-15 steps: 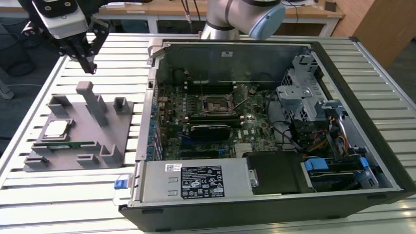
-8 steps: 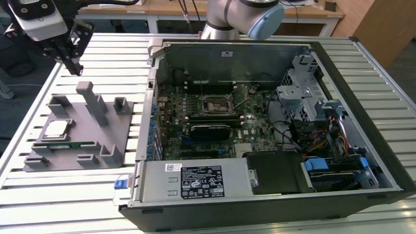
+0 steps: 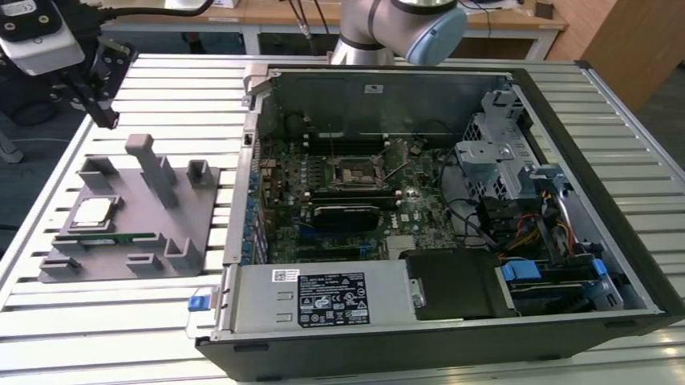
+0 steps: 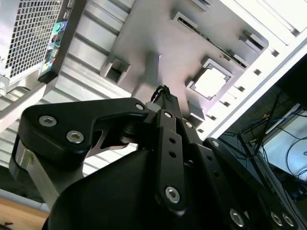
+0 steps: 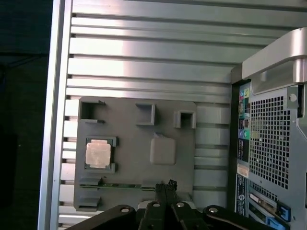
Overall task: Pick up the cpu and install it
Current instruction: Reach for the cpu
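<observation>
Tool: the tool (image 3: 107, 120) (image 5: 166, 183) (image 4: 162, 90) hangs in the air at the far end of the exterior view's left. It points down at the bench (image 3: 172, 88). Its two fingers are pressed together and hold nothing.
Gray holder: a flat gray holder (image 3: 134, 218) (image 5: 129, 143) lies on the bench, on the near side of the tool. The tool does not touch it.
Cpu: the cpu (image 3: 93, 212) (image 5: 98, 153) (image 4: 209, 82) lies flat in a square pocket on the holder, shiny side up. It is well apart from the tool.
Memory stick: a thin green memory stick (image 3: 118, 238) (image 5: 120, 184) lies in a slot just beside the cpu, on its near side.
Computer case: an open computer case (image 3: 374, 104) lies on the bench to the exterior view's right of the holder.
Socket: the black square socket (image 3: 354, 172) sits in the middle of the board inside the case.
Arm: a thick gray and blue arm joint (image 3: 412, 28) stands at the far side, behind the case.
</observation>
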Controlling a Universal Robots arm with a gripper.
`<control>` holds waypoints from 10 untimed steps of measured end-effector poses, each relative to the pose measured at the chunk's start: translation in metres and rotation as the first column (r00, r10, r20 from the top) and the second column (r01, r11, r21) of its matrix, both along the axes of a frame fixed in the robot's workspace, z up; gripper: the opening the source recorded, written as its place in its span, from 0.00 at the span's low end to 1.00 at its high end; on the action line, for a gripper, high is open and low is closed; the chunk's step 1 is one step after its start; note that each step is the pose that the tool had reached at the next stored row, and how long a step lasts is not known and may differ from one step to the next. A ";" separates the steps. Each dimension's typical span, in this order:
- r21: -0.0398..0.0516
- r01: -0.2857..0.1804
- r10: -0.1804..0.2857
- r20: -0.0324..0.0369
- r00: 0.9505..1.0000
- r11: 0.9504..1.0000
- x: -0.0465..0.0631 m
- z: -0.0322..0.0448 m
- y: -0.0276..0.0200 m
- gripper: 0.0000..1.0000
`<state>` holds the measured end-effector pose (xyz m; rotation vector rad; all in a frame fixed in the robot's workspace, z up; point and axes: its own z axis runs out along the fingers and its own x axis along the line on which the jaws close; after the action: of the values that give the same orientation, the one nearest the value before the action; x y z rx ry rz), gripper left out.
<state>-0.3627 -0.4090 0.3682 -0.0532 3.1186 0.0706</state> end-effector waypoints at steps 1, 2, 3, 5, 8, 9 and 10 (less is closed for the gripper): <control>0.000 0.000 0.000 0.000 1.000 1.000 -0.002 -0.0013 0.0000 0.11; 0.000 -0.001 0.001 -0.001 1.000 1.000 -0.005 -0.0025 0.0000 0.11; 0.000 -0.004 0.004 -0.001 1.000 1.000 -0.006 -0.0040 0.0000 0.11; 0.000 -0.013 0.013 -0.003 1.000 1.000 -0.008 -0.0066 -0.0002 0.11; 0.000 -0.027 0.027 -0.010 1.000 1.000 -0.009 -0.0111 -0.0002 0.11; 0.000 -0.029 0.029 -0.011 1.000 1.000 -0.011 -0.0127 -0.0002 0.11; 0.000 -0.031 0.031 -0.013 0.999 1.000 -0.013 -0.0141 -0.0003 0.11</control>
<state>-0.3755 -0.4093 0.3540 -0.1017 3.1307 0.0713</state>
